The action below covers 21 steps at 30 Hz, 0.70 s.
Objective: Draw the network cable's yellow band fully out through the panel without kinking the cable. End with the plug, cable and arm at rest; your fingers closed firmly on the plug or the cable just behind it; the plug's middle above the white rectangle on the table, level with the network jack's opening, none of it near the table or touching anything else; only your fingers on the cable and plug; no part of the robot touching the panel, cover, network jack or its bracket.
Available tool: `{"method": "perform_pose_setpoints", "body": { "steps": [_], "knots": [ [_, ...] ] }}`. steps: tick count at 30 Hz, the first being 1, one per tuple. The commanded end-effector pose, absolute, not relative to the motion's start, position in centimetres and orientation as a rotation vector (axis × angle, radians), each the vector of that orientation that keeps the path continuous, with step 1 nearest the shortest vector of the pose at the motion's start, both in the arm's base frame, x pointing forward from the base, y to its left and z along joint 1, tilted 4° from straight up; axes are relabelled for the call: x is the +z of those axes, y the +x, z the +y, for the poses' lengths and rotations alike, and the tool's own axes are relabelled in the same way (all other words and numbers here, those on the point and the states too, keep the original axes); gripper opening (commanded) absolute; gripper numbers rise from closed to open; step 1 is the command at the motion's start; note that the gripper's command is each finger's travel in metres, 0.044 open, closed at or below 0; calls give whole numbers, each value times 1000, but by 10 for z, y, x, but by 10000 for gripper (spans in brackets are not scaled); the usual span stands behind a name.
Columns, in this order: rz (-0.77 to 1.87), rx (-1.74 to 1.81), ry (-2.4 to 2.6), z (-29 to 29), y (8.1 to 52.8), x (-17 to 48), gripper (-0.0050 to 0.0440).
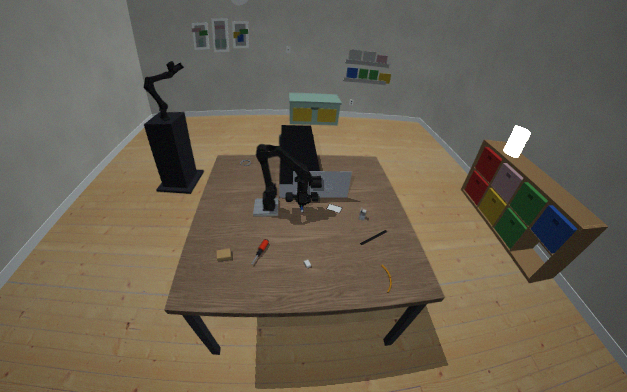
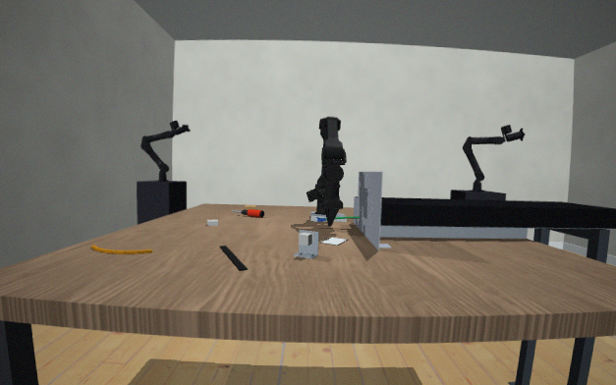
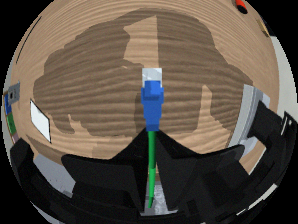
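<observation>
The network cable is green (image 3: 150,163) with a blue plug (image 3: 152,103) and a pale tip, lying just above the table in the wrist view. My gripper (image 3: 150,131) points down and its fingers are shut on the green cable just behind the plug. In the exterior view the gripper (image 2: 331,222) stands left of the grey panel (image 2: 370,208), and the green cable (image 2: 348,217) runs level from it into the panel. The white rectangle (image 2: 334,241) lies on the table in front of the panel. The grey network jack (image 2: 308,244) stands on its bracket nearer the camera. A yellow band shows.
On the table lie a red-handled screwdriver (image 1: 261,248), a tan block (image 1: 224,254), a small white block (image 1: 307,263), a black bar (image 1: 373,237) and a yellow strip (image 1: 388,278). The arm's base (image 1: 266,206) stands left of the panel (image 1: 332,184).
</observation>
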<state>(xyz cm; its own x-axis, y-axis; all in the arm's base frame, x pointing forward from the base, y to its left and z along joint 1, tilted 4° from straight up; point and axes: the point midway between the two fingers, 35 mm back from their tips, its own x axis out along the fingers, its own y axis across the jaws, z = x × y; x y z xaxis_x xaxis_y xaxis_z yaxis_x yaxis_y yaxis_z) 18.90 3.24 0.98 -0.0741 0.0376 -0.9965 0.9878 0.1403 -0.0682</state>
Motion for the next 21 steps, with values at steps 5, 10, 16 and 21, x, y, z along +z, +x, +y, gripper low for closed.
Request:
{"method": "perform_pose_setpoints", "body": {
  "steps": [5, 10, 16, 21],
  "knots": [
    [1326, -1090, 1119, 33, 199, 29, -5],
    [1332, -1105, 1112, 28, 197, 25, -35],
    [1327, -1107, 1113, 14, 200, 25, -50],
    [1326, -1110, 1113, 6, 201, 25, -50]
  ]
}}
